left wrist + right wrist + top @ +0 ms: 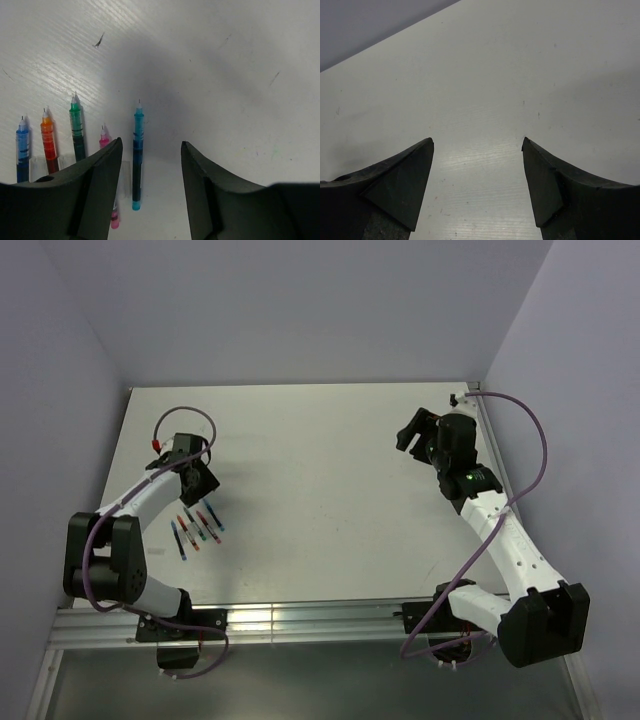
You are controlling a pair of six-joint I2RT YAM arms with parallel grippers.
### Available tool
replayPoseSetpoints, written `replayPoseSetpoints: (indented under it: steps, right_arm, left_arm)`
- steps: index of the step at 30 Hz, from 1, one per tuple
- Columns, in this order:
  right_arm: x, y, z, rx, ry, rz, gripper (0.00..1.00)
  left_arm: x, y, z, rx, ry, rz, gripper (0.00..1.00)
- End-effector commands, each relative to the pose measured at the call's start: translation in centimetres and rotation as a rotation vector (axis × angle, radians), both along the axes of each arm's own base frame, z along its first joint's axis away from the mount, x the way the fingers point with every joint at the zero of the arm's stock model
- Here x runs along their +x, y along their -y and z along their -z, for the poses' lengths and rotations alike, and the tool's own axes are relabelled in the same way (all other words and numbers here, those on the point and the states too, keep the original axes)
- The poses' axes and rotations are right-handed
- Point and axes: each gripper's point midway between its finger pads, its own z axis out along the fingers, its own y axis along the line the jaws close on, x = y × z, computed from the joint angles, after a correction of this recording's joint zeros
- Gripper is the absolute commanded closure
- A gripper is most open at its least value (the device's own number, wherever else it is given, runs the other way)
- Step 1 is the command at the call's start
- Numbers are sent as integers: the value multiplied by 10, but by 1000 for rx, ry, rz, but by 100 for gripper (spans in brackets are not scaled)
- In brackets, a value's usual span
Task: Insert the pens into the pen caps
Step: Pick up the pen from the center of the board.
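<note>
Here, pen row: the pens (pixel 195 527) lie side by side on the left half of the table (pixel 320 540), just near of the left arm's tool and well apart from the right arm.
Blue pen (pixel 22 150): leftmost of the row in the left wrist view, fine tip pointing away from the wrist.
Orange pen (pixel 48 142): just beside the blue one and parallel to it.
Green pen (pixel 76 127): third in the row, its tip reaching furthest up that view.
Pink pen (pixel 104 141): mostly hidden behind the left finger, with only its tip and tail end showing.
Teal pen (pixel 137 150): rightmost, lying in the gap between the fingers but closer to the left one.
Long axis: all five run along the line the fingers point, not across the gap.
Left gripper (pixel 151 145): jaws apart, poised over the row, clamping nothing.
Pen caps: pale clear sleeves show faintly beside the lower bodies. I cannot tell whether these are the caps.
Nearer arm: the left, by a wide margin.
Judgement: the teal pen looks the likeliest pick, and closing would catch its sides once the jaws centre on it.
Right gripper (pixel 477 142): jaws wide apart over bare surface at the far right, holding nothing.
</note>
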Motion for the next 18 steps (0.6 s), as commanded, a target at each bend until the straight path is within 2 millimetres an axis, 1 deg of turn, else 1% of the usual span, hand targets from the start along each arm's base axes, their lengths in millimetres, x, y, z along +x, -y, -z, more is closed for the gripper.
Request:
replayPoseSetpoints:
  steps: [1, 6, 8, 9, 10, 13, 14, 18]
  right_arm:
    - [-1, 7, -4, -19, 26, 18, 21]
    - [-3, 8, -2, -17, 26, 20, 22]
    - [-3, 8, -2, -17, 26, 21, 23]
    - [-2, 9, -1, -18, 20, 21, 25]
    - [-2, 9, -2, -18, 17, 23, 25]
    - [-1, 10, -1, -24, 6, 28, 27]
    - [-2, 11, 0, -25, 5, 29, 27]
    - [-3, 10, 2, -23, 3, 23, 27]
  left_arm:
    - [13, -1, -6, 17, 34, -26, 45]
    - [15, -1, 2, 18, 13, -28, 46]
    - [17, 0, 5, 22, 3, -28, 50]
    - [17, 0, 10, 26, -13, -27, 50]
    - [18, 1, 11, 26, -15, -27, 51]
    - [17, 2, 17, 25, -33, -27, 52]
    - [17, 2, 19, 27, -37, -29, 55]
    - [15, 1, 26, 36, -59, -37, 57]
